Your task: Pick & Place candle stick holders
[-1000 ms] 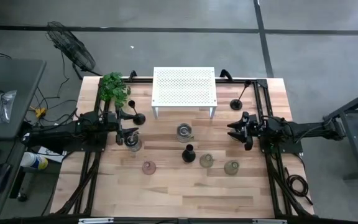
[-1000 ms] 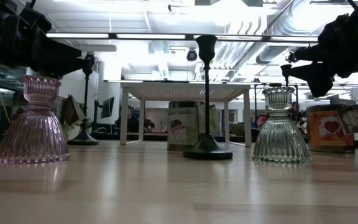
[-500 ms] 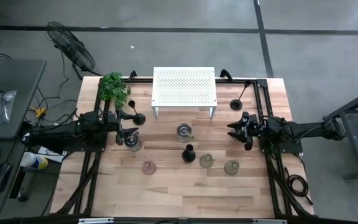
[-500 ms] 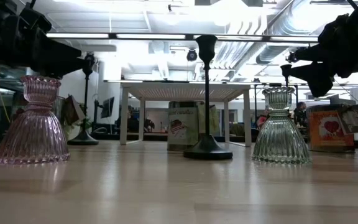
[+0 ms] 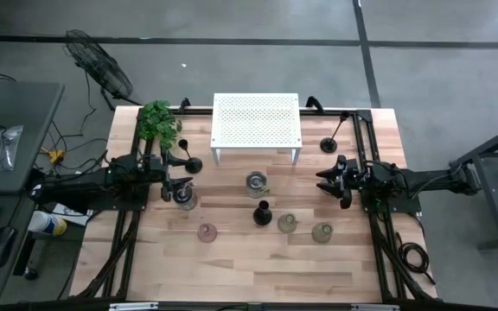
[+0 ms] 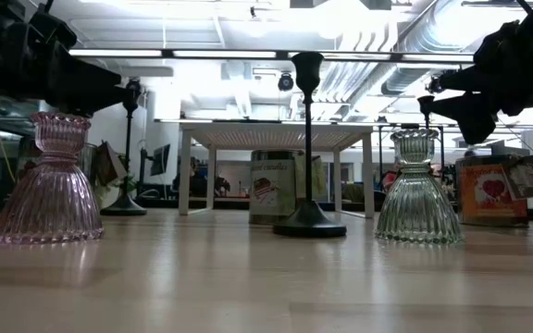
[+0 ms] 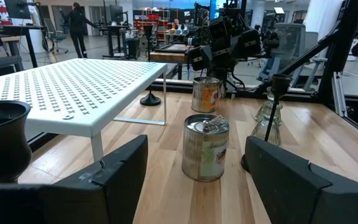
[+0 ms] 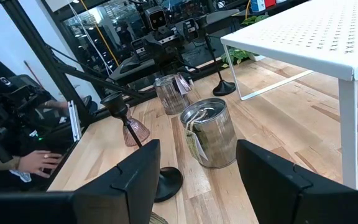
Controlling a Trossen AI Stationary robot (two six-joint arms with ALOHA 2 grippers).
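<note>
1. On the wooden table, seen from above, the white perforated shelf is placed at the far middle edge, standing on thin legs.
2. The left arm is stretched in from the left side, and the left gripper is held with its fingers spread wide and nothing between them, just beside a metal tin at its tip.
3. The right arm is stretched in from the right side; the right gripper is held partly apart and empty, well apart from the metal tin that stands on the table between the two grippers.
4. A green leafy plant is seen at the far left corner.
5. Three tall black candlesticks are spread out: one near the left gripper, one at the far right beside the shelf, and one at the middle of the table, upright in the low view.
6. Small glass holders are set in a loose row nearer the front: a pinkish holder, a greenish holder just beside the middle candlestick, and another greenish holder farther right.
</note>
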